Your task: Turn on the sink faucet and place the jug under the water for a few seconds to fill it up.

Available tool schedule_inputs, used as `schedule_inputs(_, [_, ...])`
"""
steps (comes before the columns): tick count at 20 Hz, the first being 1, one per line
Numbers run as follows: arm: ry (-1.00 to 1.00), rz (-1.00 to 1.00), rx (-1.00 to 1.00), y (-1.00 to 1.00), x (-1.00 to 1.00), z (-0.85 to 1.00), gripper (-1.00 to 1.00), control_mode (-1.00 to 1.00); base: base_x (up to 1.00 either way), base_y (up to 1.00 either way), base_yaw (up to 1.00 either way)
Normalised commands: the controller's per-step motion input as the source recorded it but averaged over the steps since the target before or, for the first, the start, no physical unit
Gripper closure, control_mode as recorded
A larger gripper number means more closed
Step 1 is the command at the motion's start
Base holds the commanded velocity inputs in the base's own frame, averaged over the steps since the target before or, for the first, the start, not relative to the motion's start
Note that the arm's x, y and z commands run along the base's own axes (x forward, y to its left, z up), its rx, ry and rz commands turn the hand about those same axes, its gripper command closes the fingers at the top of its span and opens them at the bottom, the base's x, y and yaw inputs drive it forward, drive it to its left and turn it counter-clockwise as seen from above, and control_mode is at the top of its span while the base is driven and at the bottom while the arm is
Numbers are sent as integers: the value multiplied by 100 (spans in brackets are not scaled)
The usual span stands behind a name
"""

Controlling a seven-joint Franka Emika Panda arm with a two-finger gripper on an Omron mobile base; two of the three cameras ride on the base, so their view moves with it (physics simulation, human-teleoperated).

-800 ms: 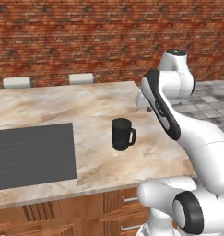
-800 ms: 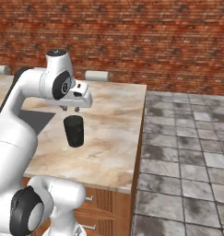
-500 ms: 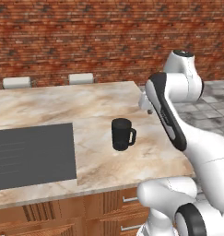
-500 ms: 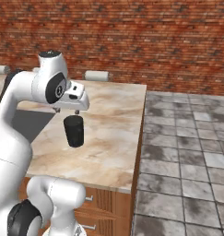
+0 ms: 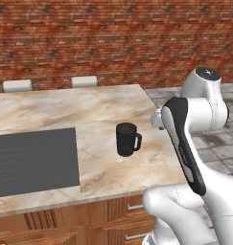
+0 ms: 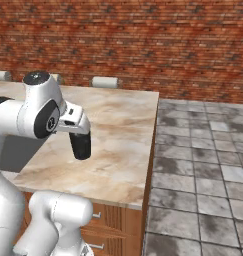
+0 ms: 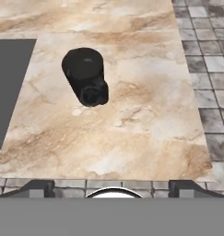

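The jug (image 5: 127,139) stands upright on the counter (image 5: 108,110), just right of the sink (image 5: 34,160); the gripper (image 7: 112,185) hangs well above with jaws wide and empty — drawing back toward my base, I judge — next, rising a little, off to the side of it.

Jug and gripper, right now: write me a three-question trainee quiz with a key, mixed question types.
1. True or false: the gripper is shut on the jug.
2. Multiple choice: in the left base view the jug stands (A) on the dark grey sink panel, (B) on the marble counter just beside that panel, (C) on the tiled floor.
3. Fill in: the jug stands upright with its loop ______ turned away from the sink panel.

Key: 1 false, the jaws are open and well clear of the jug. 2 B. 3 handle.
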Motion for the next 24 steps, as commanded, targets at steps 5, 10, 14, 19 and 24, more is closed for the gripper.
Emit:
schedule_inputs(5, [17,0,1,-1,58,0,-100,-100,0,0,0])
schedule_inputs(10, [13,1,1,-1,51,0,-100,-100,0,0,0])
schedule_inputs(14, [-3,1,0,0,-12,0,-100,-100,0,0,0])
schedule_inputs(19, [-1,0,0,0,-16,0,-100,-100,0,0,0])
schedule_inputs(24, [-1,0,0,0,-6,0,-100,100,-30,35,0])
